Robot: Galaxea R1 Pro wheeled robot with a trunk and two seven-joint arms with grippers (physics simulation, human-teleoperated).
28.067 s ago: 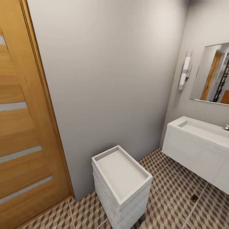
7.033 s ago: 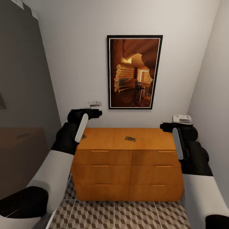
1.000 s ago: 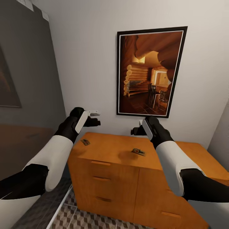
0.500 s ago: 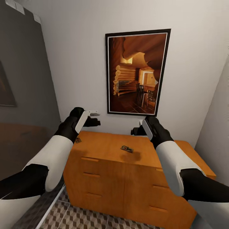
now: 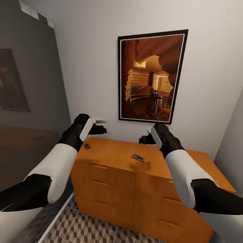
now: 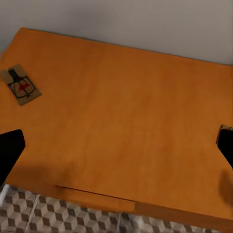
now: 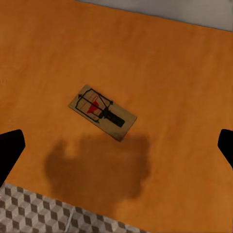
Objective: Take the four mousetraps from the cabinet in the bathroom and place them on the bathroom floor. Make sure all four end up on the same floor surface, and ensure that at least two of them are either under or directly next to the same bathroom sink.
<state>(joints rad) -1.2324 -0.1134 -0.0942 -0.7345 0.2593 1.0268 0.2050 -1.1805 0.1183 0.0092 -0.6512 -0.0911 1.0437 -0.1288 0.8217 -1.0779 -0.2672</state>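
I hold both arms out over the cabinet (image 5: 135, 175), whose flat orange-brown top is the surface under my grippers. My left gripper (image 5: 101, 125) hangs above the surface's left end, close to the white wall (image 5: 87, 67); its fingertips (image 6: 9, 150) sit at the far edges of the left wrist view, spread wide with nothing between them. One mousetrap (image 6: 20, 85) lies flat on the surface below and off to one side of this gripper, near the cabinet's left edge; from the head it shows as a small board (image 5: 87, 146) just beneath my left forearm (image 5: 72, 138).

My right gripper (image 5: 145, 138) hangs over the middle of the surface, also spread wide and empty, its fingertips (image 7: 10, 150) dark at both borders of the right wrist view. A second mousetrap (image 7: 102, 112) lies almost straight below it, flat, set at a slant, its dark wire and a red mark facing up, with the gripper's shadow just beside it.

A framed picture (image 5: 150, 76) hangs on the wall beyond both grippers. The bathroom floor (image 5: 101, 229) with its cube pattern shows below the drawer fronts (image 5: 104, 189).
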